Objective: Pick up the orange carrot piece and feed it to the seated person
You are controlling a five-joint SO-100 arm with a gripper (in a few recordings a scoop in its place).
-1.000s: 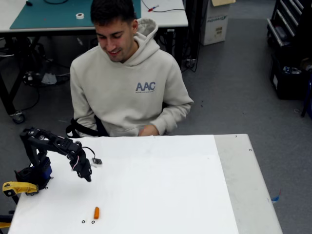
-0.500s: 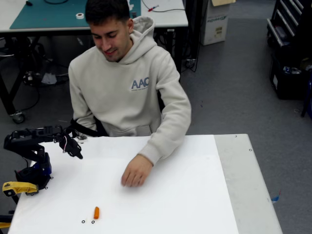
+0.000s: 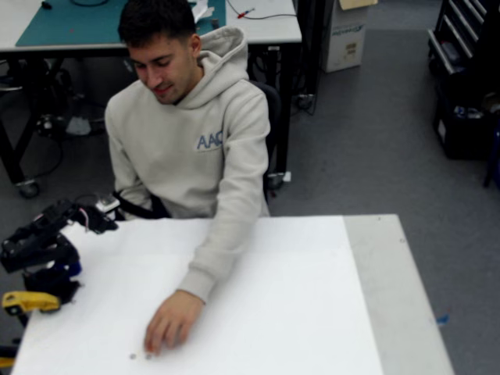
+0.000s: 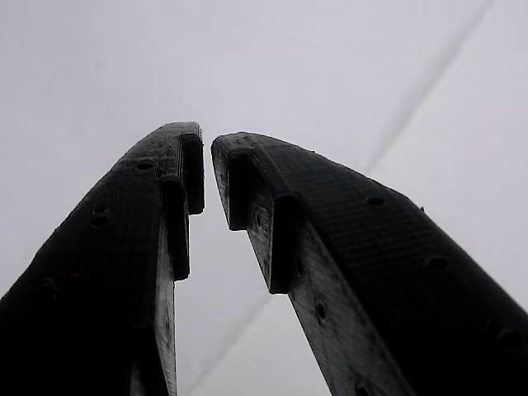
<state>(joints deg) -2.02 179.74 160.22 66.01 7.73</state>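
Nearest the fixed camera, on the white desk (image 3: 297, 312), a hand (image 3: 170, 322) pressed down at the front-left edge, fingertips beside small dark rings. No carrot visible — possibly under that hand, cannot tell. Arm folded back at the desk's left edge, tool (image 3: 95, 219) raised well apart from the hand, pointing toward the person (image 3: 187, 133). In the wrist view, tool (image 4: 206, 177) fingers nearly pressed together, a thin gap at the tips, nothing pinched, pale blank surface beyond. Farther back, the person in a beige hoodie leaning in, sleeve stretched across the desk; behind, a green-topped bench and grey floor. Judged risks: a reach for the carrot now would run into the hand or sleeve — the pickup spot is occupied. With the target hidden, any descent would be blind, likely closing on air or on fingers. If the carrot gets shifted, an approach to the ringed spot would miss. Narrow gap also too small to straddle the piece unless widened first. Later, a fast move toward the face could poke.
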